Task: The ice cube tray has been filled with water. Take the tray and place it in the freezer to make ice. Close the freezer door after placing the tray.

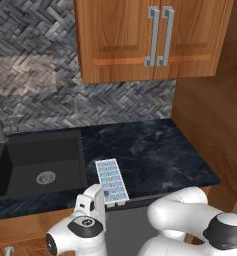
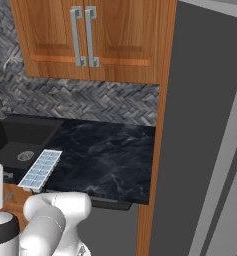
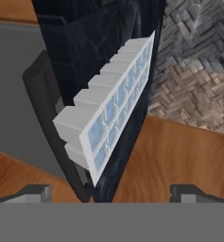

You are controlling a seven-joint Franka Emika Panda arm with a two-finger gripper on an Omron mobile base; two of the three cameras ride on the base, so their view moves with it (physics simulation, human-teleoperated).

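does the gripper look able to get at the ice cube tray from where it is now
Probably yes. The open gripper faces the ice cube tray with nothing between them, and the tray sits at the front edge of the counter, beside the sink.

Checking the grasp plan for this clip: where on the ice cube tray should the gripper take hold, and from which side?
Probably the near short end of the ice cube tray, which lies at the front edge of the counter, beside the sink. Coming from the robot's side, the open gripper could likely close across the narrow width. The cells hold water, so keep the tray level.
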